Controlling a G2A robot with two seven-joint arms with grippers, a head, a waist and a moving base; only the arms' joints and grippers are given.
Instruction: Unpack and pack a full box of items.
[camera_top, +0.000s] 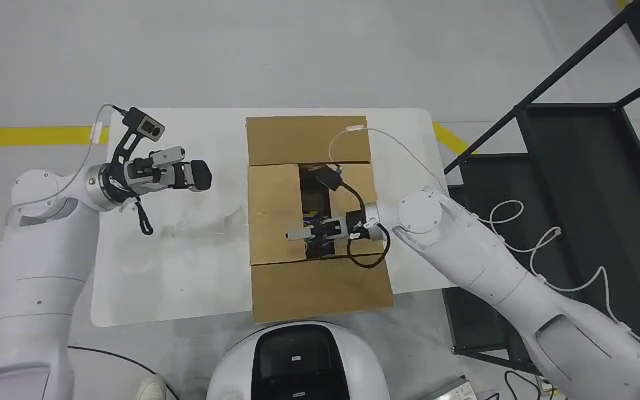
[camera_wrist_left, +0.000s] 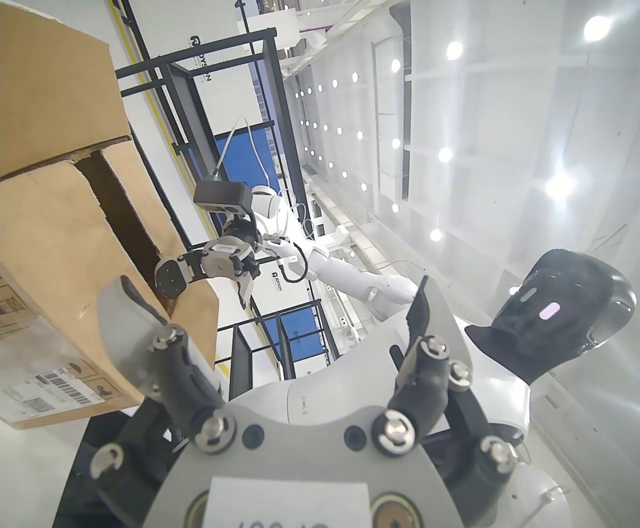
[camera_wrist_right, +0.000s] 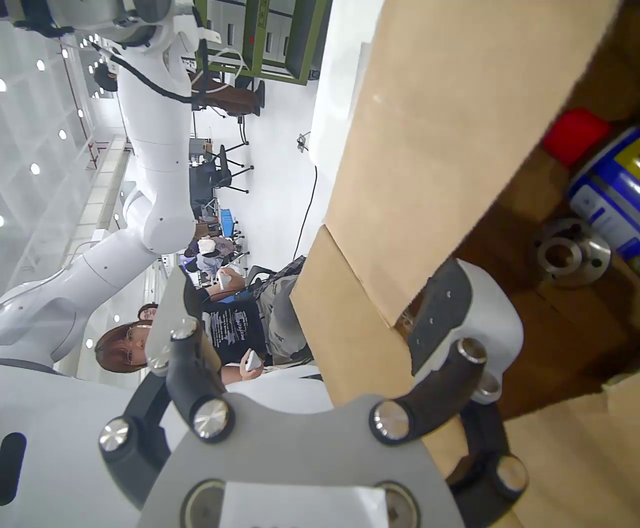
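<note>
Since the box (camera_top: 275, 215) on the table (camera_top: 180, 270) is only part-open, right gripper (camera_top: 314, 232) straddles a top flap (camera_wrist_right: 425, 125), fingers spread, one inside, likely to fold it back | left gripper (camera_top: 200, 175) spread, empty, off the box's side, out of the way | spray can (camera_wrist_right: 605, 190), metal flange (camera_wrist_right: 560, 255) inside
</note>
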